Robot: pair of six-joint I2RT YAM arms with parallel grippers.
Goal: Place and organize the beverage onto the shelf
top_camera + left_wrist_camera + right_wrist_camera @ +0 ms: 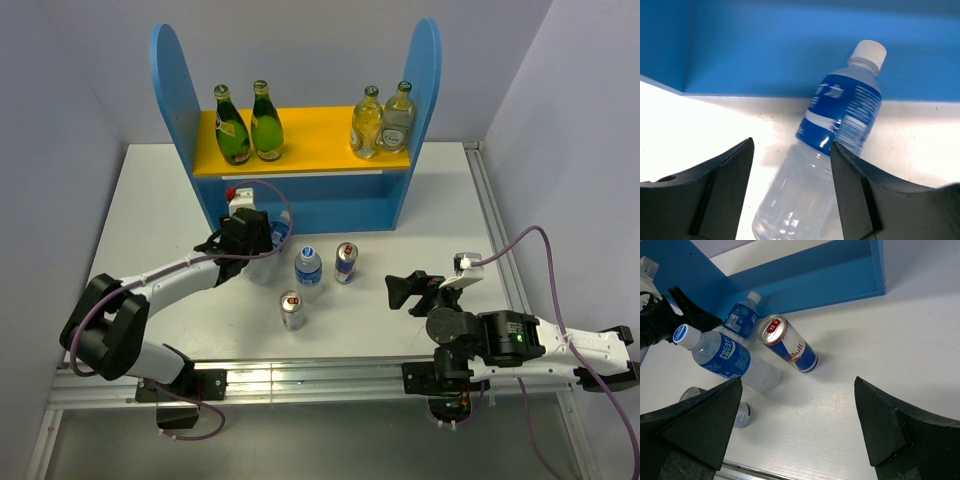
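Observation:
The blue shelf [176,90] stands at the back, with two green bottles [233,128] [266,124] on its yellow upper board. A white-capped water bottle [840,117] [282,228] lies on the table, its cap toward the shelf's blue front. My left gripper [791,142] [262,238] is open around its lower body, and a sliver of white shows on the left side. A blue-capped water bottle [308,266] [722,357] and two cans [345,262] [291,310] stand mid-table. My right gripper [798,380] [395,292] hangs wide open to their right, holding nothing.
Two pale yellowish glass bottles [367,125] [399,117] occupy the right end of the upper board. Grey walls close in the table on the left, back and right. A metal rail [330,375] runs along the near edge by the arm bases.

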